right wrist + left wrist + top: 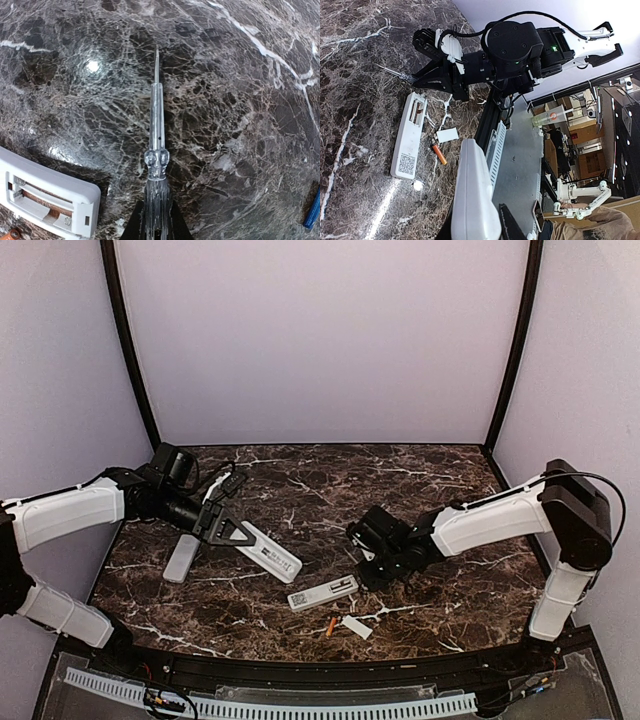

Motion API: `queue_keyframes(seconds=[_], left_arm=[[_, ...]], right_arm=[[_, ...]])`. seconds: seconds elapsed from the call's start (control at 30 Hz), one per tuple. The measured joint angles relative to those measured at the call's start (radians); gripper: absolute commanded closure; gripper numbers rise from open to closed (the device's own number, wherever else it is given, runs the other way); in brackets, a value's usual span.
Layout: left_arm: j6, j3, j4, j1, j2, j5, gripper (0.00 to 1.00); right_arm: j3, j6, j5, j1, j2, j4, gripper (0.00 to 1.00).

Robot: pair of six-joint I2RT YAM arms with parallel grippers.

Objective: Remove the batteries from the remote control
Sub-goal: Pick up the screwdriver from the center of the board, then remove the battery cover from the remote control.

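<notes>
My right gripper [156,222] has its jaws pressed tight on the clear handle of a thin pick tool [156,150]. The tool's metal tip points away from me over the marble table [240,100]. Just left of the handle is one end of the open remote [45,195], its battery bay uncovered and facing up. At the right edge of my wrist view a blue stick [312,210] pokes in. It is cut off there, so I only take it for a battery.

From above, an orange battery [330,627] lies on the table on the near side of the open remote, close to it but apart. The small white cover [356,627] lies just beside the battery.

Off to the left, my left gripper [228,525] pinches one end of a second remote [272,555], whose far end is up off the marble. A third remote [181,558] lies on the table just left of that.
</notes>
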Motion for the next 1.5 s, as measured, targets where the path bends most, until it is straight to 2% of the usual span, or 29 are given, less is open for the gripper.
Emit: queue_keyframes(seconds=[0.07,0.3,0.47,0.67,0.83,1.0,1.17,1.5], left_arm=[[0.0,0.0,0.0,0.0,0.0,0.0,1.0],[0.0,0.0,-0.003,0.0,0.0,-0.023,1.0],[0.003,0.0,-0.019,0.0,0.0,-0.12,1.0],[0.003,0.0,-0.028,0.002,0.0,-0.191,1.0],[0.003,0.0,-0.027,0.002,0.0,-0.198,1.0],[0.003,0.0,-0.026,0.002,-0.008,-0.182,1.0],[0.003,0.0,-0.021,0.002,-0.019,-0.161,1.0],[0.003,0.0,-0.02,0.002,-0.019,-0.134,1.0]], right_arm=[[0.001,0.019,0.01,0.001,0.0,-0.002,1.0],[0.01,0.044,0.022,0.001,-0.027,-0.095,1.0],[0.023,0.068,0.0,0.008,-0.161,-0.22,1.0],[0.056,0.121,-0.116,0.074,-0.355,-0.264,1.0],[0.057,0.192,-0.23,0.112,-0.436,-0.259,1.0],[0.062,0.267,-0.294,0.152,-0.432,-0.239,1.0],[0.122,0.32,-0.318,0.212,-0.351,-0.227,1.0],[0.196,0.343,-0.334,0.235,-0.245,-0.217,1.0]])
